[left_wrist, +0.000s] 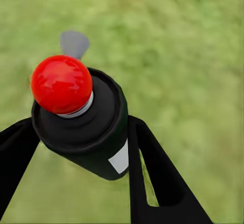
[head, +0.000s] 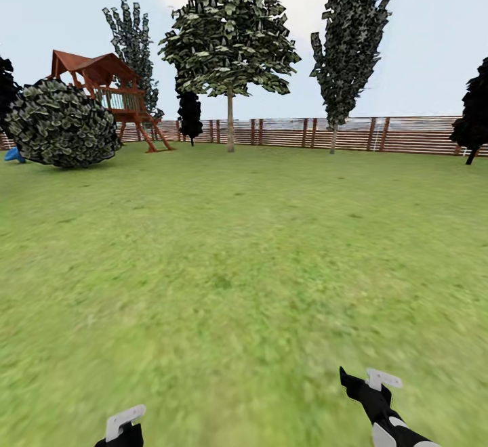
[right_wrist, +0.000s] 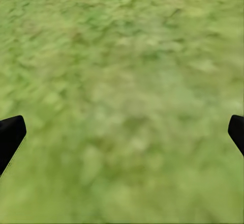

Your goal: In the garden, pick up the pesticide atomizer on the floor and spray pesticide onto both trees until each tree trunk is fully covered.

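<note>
- The left gripper (left_wrist: 81, 132) pinches the pesticide atomizer (left_wrist: 86, 127), a dark finger pressed to each side of its body.
- The atomizer's long axis runs along the fingers, its red tip (left_wrist: 62, 84) pointing back toward the wrist, over blurred grass (left_wrist: 188, 56).
- The right gripper (right_wrist: 122, 132) is spread wide above the grass, holding nothing.
- Far across the lawn, a leafy tree (head: 230, 34) stands before the slatted fence (head: 407, 134), near a wooden playhouse (head: 108, 88).

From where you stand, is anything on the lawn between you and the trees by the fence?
Nothing visible: open grass runs up to the trees at the fence. The left tool grips the atomizer.
</note>
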Robot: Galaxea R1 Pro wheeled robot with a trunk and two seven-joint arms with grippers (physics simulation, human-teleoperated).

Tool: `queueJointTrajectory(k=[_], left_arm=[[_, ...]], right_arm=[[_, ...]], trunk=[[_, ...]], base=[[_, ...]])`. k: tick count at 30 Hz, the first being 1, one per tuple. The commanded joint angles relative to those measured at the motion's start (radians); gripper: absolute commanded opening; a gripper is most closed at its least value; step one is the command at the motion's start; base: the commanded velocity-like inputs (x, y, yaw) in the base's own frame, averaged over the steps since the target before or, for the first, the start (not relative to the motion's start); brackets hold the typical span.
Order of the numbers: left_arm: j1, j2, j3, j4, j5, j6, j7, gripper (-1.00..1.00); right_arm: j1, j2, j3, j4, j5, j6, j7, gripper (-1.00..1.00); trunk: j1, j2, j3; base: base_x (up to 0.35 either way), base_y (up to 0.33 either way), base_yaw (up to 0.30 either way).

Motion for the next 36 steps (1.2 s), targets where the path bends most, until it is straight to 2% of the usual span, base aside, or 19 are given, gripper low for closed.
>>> queueJointTrajectory(k=[1, 10, 36], left_arm=[[0.000, 0.000, -0.006, -0.001, 0.010, -0.002, -0.004, -1.00], [0.000, 0.000, -0.006, -0.001, 0.010, -0.002, -0.004, -1.00], [-0.001, 0.000, -0.006, -0.001, 0.010, -0.002, -0.004, -1.00]], right_arm=[[-0.001, 0.000, -0.007, 0.001, -0.005, -0.003, 0.010, 1.00], [-0.001, 0.000, -0.007, 0.001, -0.005, -0.003, 0.010, 1.00], [-0.001, 0.000, -0.007, 0.001, -0.005, -0.003, 0.010, 1.00]], trunk=[[0.000, 0.000, -0.001], [0.000, 0.000, -0.001], [0.000, 0.000, -0.001]], base=[[0.330, 0.000, 0.000], [0.330, 0.030, 0.000], [0.328, 0.128, 0.000]])
